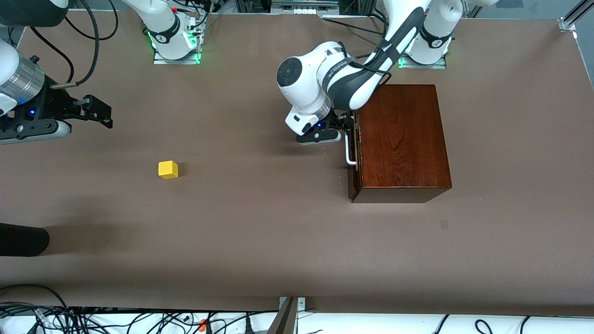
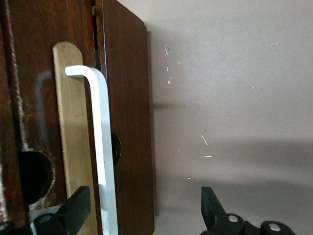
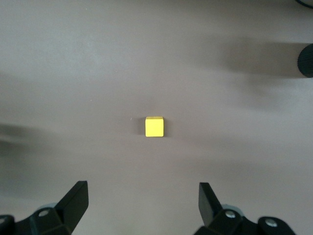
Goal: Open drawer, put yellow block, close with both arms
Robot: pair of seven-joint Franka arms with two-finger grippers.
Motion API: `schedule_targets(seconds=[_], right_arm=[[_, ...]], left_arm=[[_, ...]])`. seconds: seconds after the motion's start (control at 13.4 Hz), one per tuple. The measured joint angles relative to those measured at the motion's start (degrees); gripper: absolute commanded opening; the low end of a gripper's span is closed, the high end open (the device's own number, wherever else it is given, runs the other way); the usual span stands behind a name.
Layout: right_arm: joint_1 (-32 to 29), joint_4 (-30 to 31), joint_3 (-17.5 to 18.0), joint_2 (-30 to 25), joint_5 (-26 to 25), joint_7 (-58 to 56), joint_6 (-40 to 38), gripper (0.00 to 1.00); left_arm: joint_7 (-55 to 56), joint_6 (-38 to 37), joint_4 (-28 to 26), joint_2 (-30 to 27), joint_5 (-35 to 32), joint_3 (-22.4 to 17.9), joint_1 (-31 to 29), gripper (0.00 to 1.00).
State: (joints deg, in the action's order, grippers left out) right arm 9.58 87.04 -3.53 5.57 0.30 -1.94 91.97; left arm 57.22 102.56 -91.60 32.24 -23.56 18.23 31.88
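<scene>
The yellow block [image 1: 168,169] [image 3: 154,127] sits alone on the brown table toward the right arm's end. My right gripper [image 1: 103,112] [image 3: 143,203] hangs open above the table, short of the block, with nothing between its fingers. The dark wooden box [image 1: 403,139] stands toward the left arm's end. Its drawer [image 1: 352,178] [image 2: 128,122] looks shut or barely ajar, and no pale tray shows. My left gripper [image 1: 347,124] [image 2: 143,208] is at the drawer front, open, with one finger [image 2: 73,210] on each side of the white handle [image 1: 349,150] [image 2: 102,147], not closed on it.
A black rounded object [image 1: 21,239] [image 3: 307,59] pokes in at the table edge toward the right arm's end, nearer the front camera than the block. Cables [image 1: 69,317] lie along the white edge nearest the front camera. Bare tabletop [image 1: 260,199] lies between block and box.
</scene>
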Motion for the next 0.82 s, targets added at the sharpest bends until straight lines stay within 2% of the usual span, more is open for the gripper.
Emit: schedule_targets(seconds=[0.82], right_arm=[[0.0,0.0,0.0,0.08,0.02,0.0,0.0,1.0]], left_arm=[[1.02,0.15,-0.81,2.9,-3.98,-0.48,0.33,1.0]])
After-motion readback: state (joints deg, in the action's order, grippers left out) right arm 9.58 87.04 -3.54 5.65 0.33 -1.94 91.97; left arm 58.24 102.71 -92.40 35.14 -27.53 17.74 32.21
